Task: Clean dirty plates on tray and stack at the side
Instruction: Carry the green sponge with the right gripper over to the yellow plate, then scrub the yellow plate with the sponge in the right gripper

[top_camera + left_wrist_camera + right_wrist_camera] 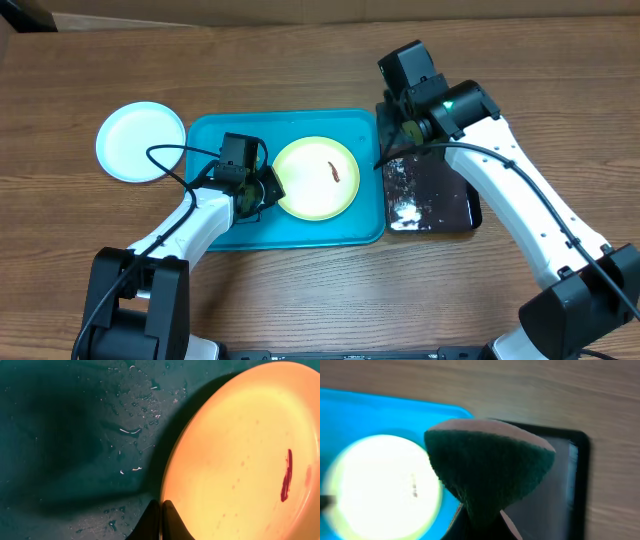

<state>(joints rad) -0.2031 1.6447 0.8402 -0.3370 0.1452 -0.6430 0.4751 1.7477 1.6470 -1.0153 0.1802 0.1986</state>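
We are looking at the yellow-green plate [316, 185], which is sitting face up in the right half of the blue tray [225, 135]. Being round, it is showing no long axis of its own. The 1 brown smear [335, 172] on it is giving the only direction: a short streak running mostly from the far side toward the near side in the overhead view, a little right of the plate's middle. In the left wrist view the same smear is standing nearly upright near the right edge. The tray is lying with its long side running left to right across the table [300, 290], and droplets [131, 431] are glinting on its bare floor beside the plate.

The left gripper [268, 188] is sitting at the plate's left edge. In its own camera we are seeing its 2 fingers [150, 522] pressed almost together, pinching the rim in the thin slit between them. The right gripper [405, 128] is hovering above the far end of the black tray [455, 195], which is lying just right of the blue tray, and it is clamping a green sponge [490, 465] between its fingers. White foam [405, 210] is lying on the black tray. Off to the left, 1 pale plate [140, 141] is resting on the table just beside the blue tray's far left corner.
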